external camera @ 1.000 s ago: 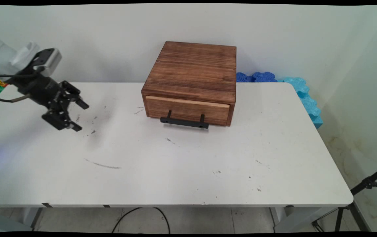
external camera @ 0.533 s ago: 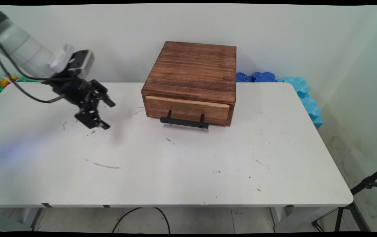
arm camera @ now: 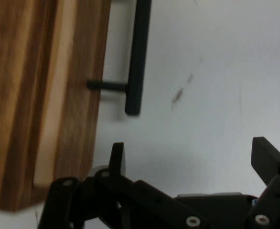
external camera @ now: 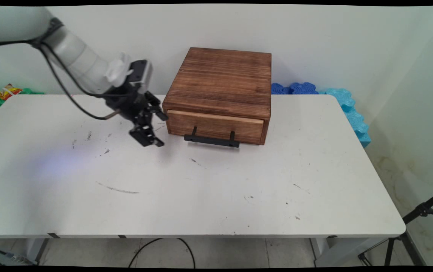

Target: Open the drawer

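The gripper (external camera: 159, 130) hung left of centre in the main view, just above the white desk (external camera: 208, 196) and close beside the lower left corner of the wooden box (external camera: 220, 88); its jaws stood wide apart and held nothing; in the hand view one of its fingers (arm camera: 117, 160) rose near the box's corner and the other at the frame's right, with bare desk between them.

The box sat at upper centre of the main view, toward the desk's far edge; its drawer (external camera: 215, 126) filled the lower front face and looked shut or very nearly so, its pale top edge showing as a thin strip; a black bar handle (external camera: 211, 140) ran across the drawer front on two short posts, standing clear of the wood; in the hand view that handle (arm camera: 136, 57) lay in the upper middle of the frame, ahead of the open jaws and apart from them.

By its look the box was solid timber, stiff and fairly heavy, unlikely to slide at a light touch; the handle looked like rigid metal, smooth and thin, so probably a little slippery; the best hold seemed to be the bar's middle span between the posts, where the gap behind it left room for a finger; the broad wooden faces seemed too wide for these jaws.

Blue foam pieces (external camera: 326, 94) lay behind the desk at upper right; a tripod leg (external camera: 420, 211) showed at lower right.
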Robot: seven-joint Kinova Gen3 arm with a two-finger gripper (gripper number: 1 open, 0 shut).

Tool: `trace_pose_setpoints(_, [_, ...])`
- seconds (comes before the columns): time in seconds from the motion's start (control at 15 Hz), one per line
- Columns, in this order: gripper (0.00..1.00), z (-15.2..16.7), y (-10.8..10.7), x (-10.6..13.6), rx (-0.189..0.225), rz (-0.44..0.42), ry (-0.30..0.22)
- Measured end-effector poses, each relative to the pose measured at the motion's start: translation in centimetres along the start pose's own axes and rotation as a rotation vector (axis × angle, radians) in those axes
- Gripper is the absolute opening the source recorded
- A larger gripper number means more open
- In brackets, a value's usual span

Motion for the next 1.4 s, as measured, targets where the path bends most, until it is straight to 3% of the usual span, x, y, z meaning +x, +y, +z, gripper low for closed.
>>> trace_pose_setpoints(0.6, [1.0, 5.1, -0.8, 5.2, 0.029, 0.021, 0.008])
trace_pose_setpoints(1.4, [1.0, 11.3, -0.3, 7.7, 0.018, 0.089, -0.032])
